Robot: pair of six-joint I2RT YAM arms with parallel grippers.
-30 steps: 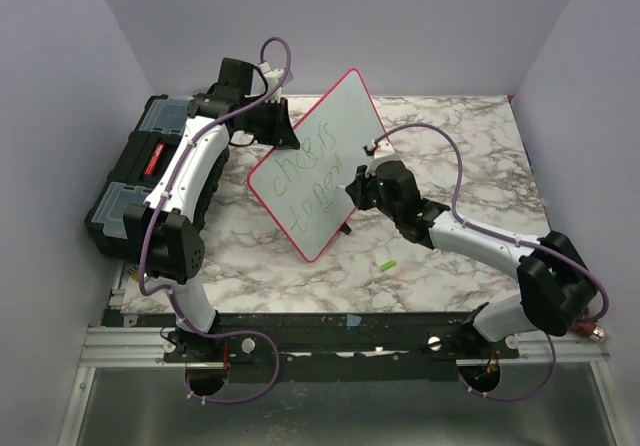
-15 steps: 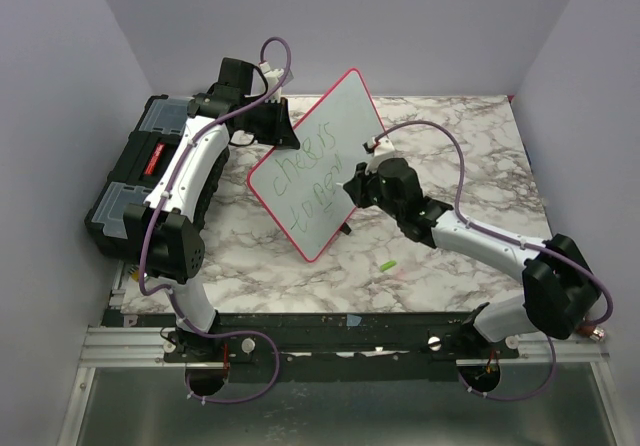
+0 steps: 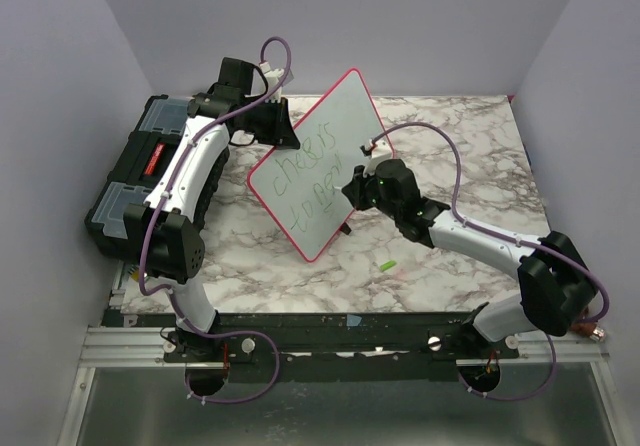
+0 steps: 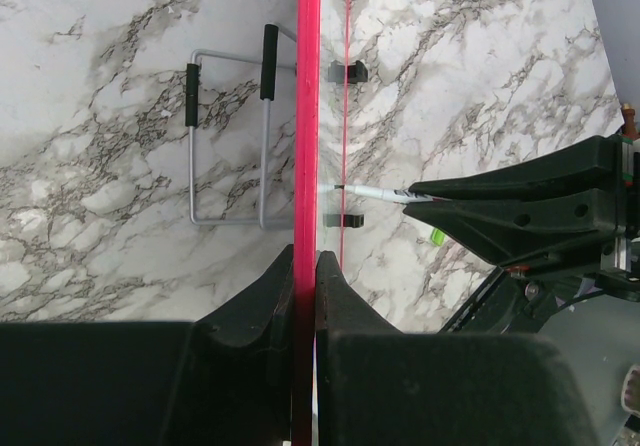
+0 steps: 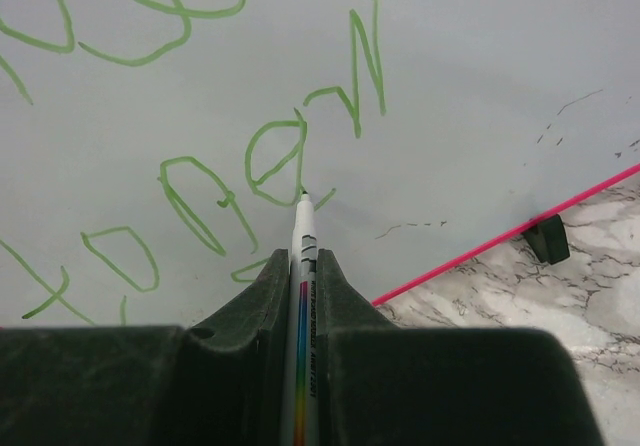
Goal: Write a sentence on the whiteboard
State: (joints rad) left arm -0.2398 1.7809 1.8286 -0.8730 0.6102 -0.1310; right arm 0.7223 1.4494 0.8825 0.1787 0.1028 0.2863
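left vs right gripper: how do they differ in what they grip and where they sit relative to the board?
The left gripper is shut on the red rim of the whiteboard, while the right gripper is shut on a marker. The left clamps the board edge-on and holds it tilted up. The right faces the writing side, with the marker tip apparently touching by the sentence. Both have black fingers and both are shut.
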